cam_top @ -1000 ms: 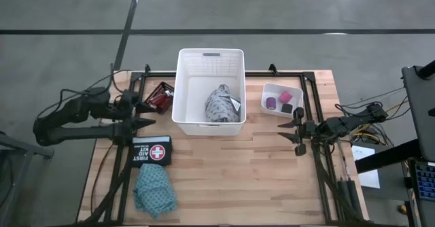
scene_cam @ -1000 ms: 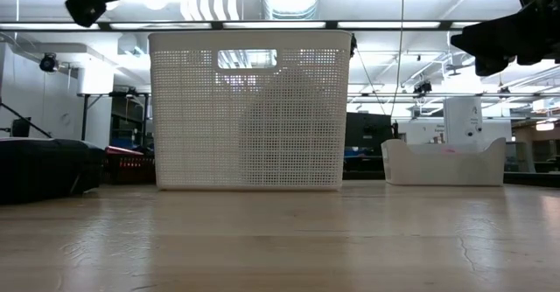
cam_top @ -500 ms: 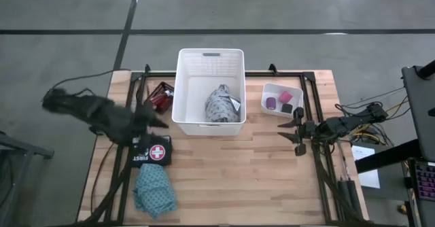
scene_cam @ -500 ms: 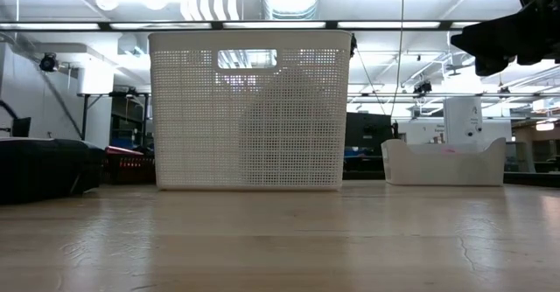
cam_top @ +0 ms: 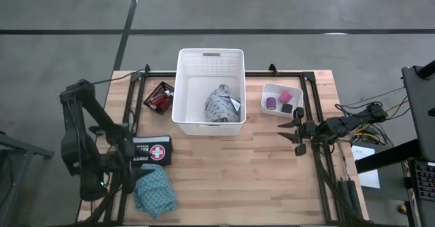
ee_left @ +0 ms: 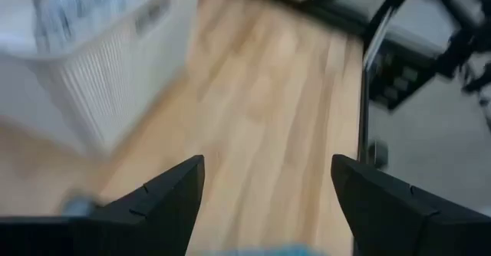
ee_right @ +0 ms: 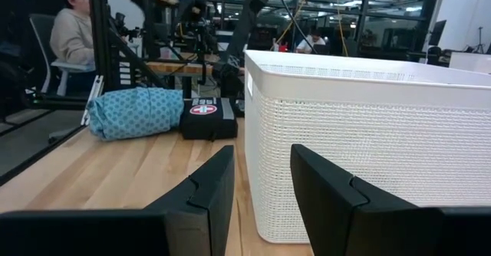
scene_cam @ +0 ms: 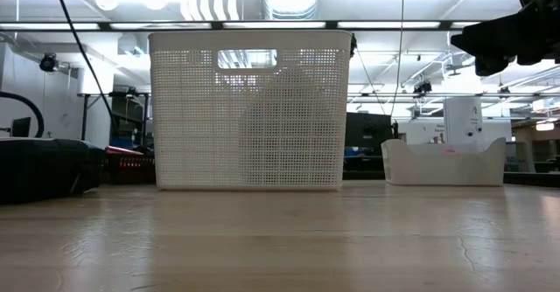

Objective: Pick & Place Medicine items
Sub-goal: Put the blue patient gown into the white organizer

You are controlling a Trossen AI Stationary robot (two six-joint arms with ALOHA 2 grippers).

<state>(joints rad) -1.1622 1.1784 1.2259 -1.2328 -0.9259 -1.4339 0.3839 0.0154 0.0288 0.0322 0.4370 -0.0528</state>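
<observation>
The teal cloth (cam_top: 155, 189) lies bunched on the table's near left part and shows again in the right wrist view (ee_right: 134, 103). The grey cloth (cam_top: 221, 105) lies inside the white basket (cam_top: 209, 58). Red bottles (cam_top: 160, 98) lie left of the basket. Purple, pink and black rolls sit in a small white tray (cam_top: 282, 99). My left gripper (cam_top: 130, 164) is open in the air near the black first-aid kit (cam_top: 151, 150) and the teal cloth; its view (ee_left: 268, 172) is blurred. My right gripper (cam_top: 292, 133) is open and hovers right of the basket, near the tray.
The tall perforated basket (scene_cam: 249, 108) stands mid-table at the far side and fills much of the right wrist view (ee_right: 368, 149). The tray (scene_cam: 444, 163) stands to its right. A black frame runs along the table's sides. A seated person (ee_right: 73, 34) shows beyond the table's left edge.
My left arm has swung away from the red bottles, toward the table's near left corner, and has passed out of the low view. Its gripper now hovers by the first-aid kit and the teal cloth. My right arm has kept still. No object has moved.
</observation>
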